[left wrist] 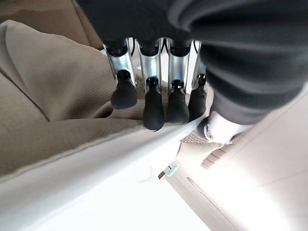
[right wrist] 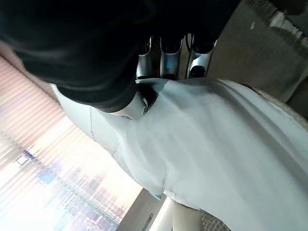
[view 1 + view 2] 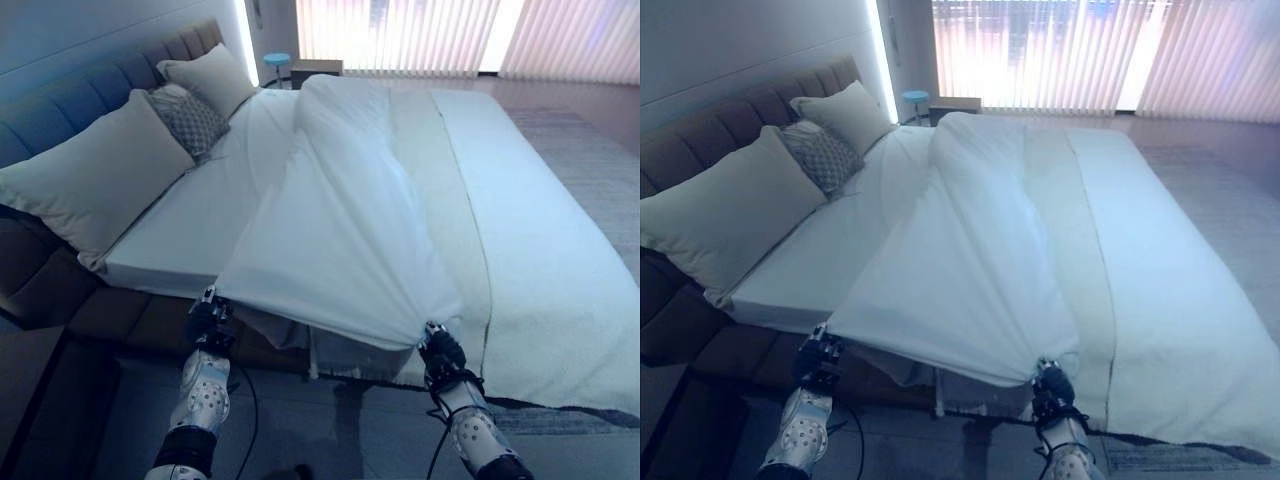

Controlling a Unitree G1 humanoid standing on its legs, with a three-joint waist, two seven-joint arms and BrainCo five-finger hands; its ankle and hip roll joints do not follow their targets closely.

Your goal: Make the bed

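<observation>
Left eye view shows the left hand (image 3: pixel 208 318) and right hand (image 3: pixel 440 350) each clamped on the near edge of the white duvet (image 3: pixel 340 230). Stretched taut between them, it fans away across the bed (image 3: pixel 190 235), probably gripped so to spread it flat toward the pillows (image 3: pixel 95 180) beyond the left hand.

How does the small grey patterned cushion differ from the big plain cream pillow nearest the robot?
The small grey patterned cushion is darker and carries a fine woven-looking pattern, while the big plain cream pillow is pale and unpatterned. The cushion is clearly smaller than the pillow. The cushion sits further along the dark padded headboard, tucked between two cream pillows; the big pillow lies at the near end. Both lean against the headboard.
</observation>
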